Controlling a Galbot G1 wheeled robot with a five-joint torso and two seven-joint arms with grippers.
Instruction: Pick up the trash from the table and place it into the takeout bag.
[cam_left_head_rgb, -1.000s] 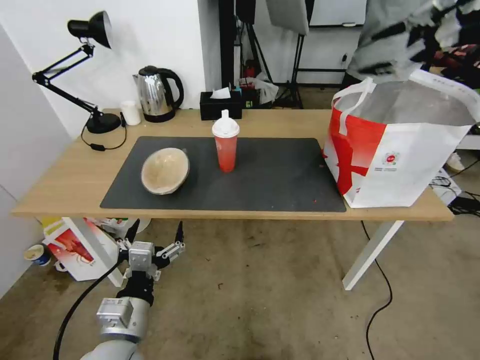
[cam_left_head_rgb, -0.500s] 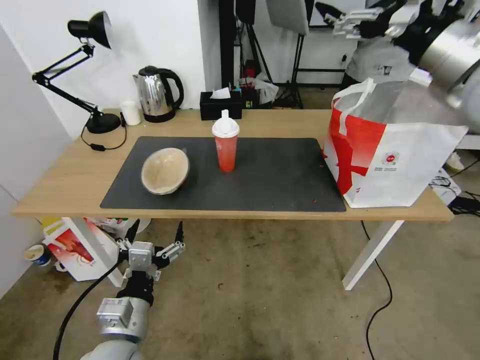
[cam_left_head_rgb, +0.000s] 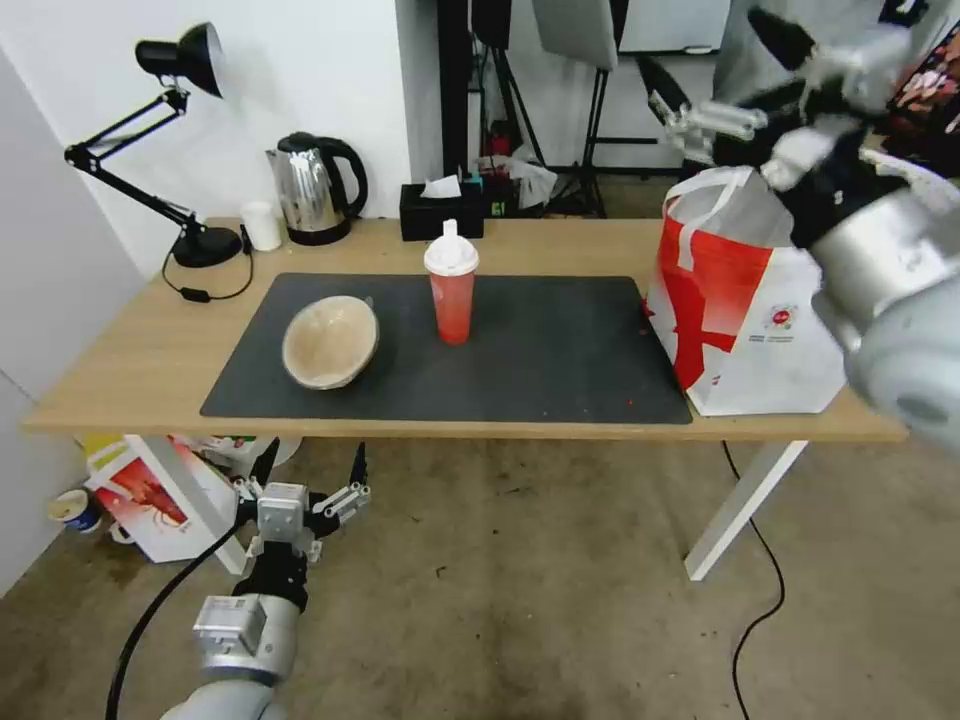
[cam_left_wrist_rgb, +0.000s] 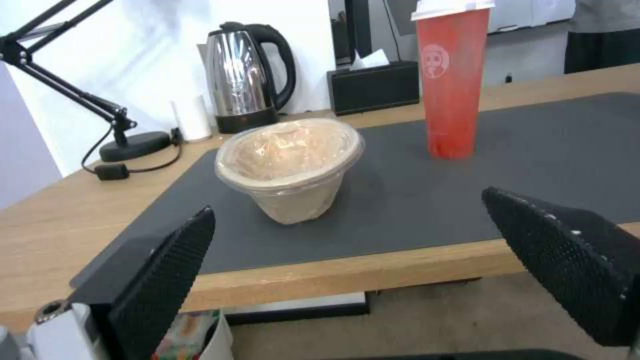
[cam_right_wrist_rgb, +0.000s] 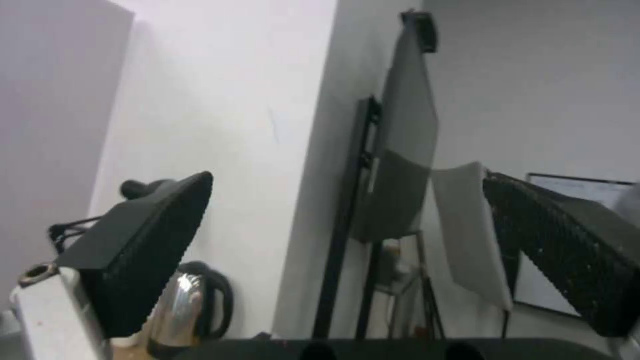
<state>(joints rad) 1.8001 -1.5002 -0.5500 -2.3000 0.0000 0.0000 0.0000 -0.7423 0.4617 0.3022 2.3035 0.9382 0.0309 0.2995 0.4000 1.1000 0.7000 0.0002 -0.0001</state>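
1. the beige paper-pulp bowl (cam_left_head_rgb: 331, 342) and red drink cup with white lid (cam_left_head_rgb: 452, 284) sit on the dark grey rectangular mat (cam_left_head_rgb: 540, 350).
2. the big white-and-red takeout bag (cam_left_head_rgb: 745, 320) stands at the mat's right end.
3. the right gripper (cam_left_head_rgb: 725, 72) hangs above the bag, fingers spread wide, empty.
4. the left gripper (cam_left_head_rgb: 310, 462) waits below the mat's front edge, spread wide.

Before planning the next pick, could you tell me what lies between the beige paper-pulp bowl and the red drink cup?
Only bare dark grey mat separates the beige paper-pulp bowl from the red drink cup, as the head view shows.

the round beige paper-pulp bowl (cam_left_head_rgb: 330, 341) and red plastic cup (cam_left_head_rgb: 452, 296) with white lid sit on a dark grey mat (cam_left_head_rgb: 520, 350); at 3 o'clock, a white-and-red boxy fabric bag (cam_left_head_rgb: 745, 320).
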